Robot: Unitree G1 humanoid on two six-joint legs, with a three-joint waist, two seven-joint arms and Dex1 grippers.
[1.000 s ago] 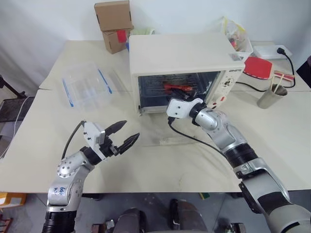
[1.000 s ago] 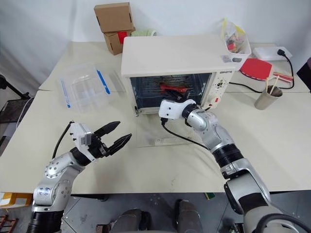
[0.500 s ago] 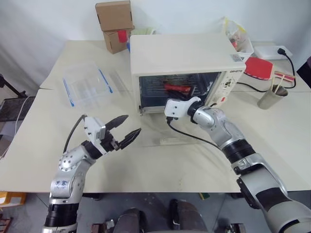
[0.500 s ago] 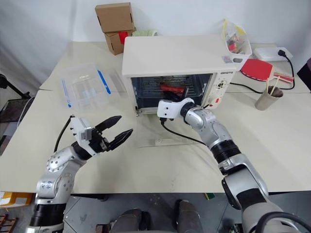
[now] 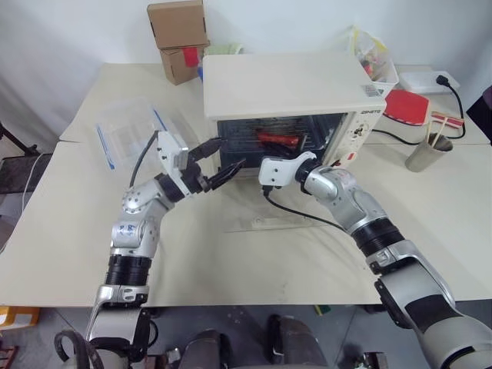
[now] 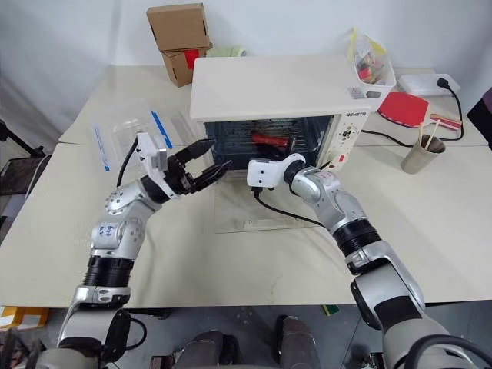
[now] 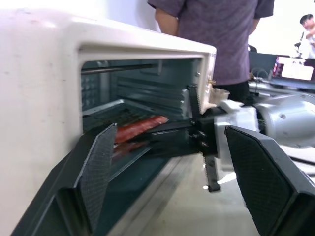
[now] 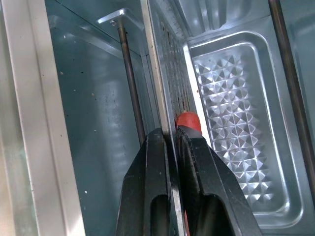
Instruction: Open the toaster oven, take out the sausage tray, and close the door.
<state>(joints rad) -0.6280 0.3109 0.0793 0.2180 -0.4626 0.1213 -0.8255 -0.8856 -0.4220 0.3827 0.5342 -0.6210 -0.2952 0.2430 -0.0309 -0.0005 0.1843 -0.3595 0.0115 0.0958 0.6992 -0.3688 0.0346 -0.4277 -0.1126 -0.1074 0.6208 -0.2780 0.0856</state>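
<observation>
The oven [image 5: 288, 92] sits on the table [image 5: 61, 223] at about 12 o'clock from the robot, its door [image 5: 265, 207] dropped flat onto the table toward 6 o'clock, leaving the cavity open. Inside, the tray [image 8: 236, 128] rests on its rails with the red sausage [image 7: 140, 129] lying on it.

The right end effector [image 8: 172, 142] reaches into the lower middle of the cavity, its two black fingers [image 8: 152, 162] clenched on the tray's near rim; in the right wrist view the thin metal edge runs up between them, and the red sausage end shows just past the tips.

The left end effector [image 5: 217, 158] hangs at the cavity's 9 o'clock side, just in front of the opening and above the door, fingers spread apart and holding nothing. In the left wrist view its fingers frame the open cavity, with the right end effector just beyond.

A clear container [image 5: 131, 134] with blue clips lies on the table at 10 o'clock, cardboard boxes [image 5: 179, 38] at 11 o'clock behind it. At 2 o'clock are a red paddle [image 5: 407, 105] and a metal cup [image 5: 430, 152].

A person in a purple shirt [image 7: 216, 29] stands beyond the oven.
</observation>
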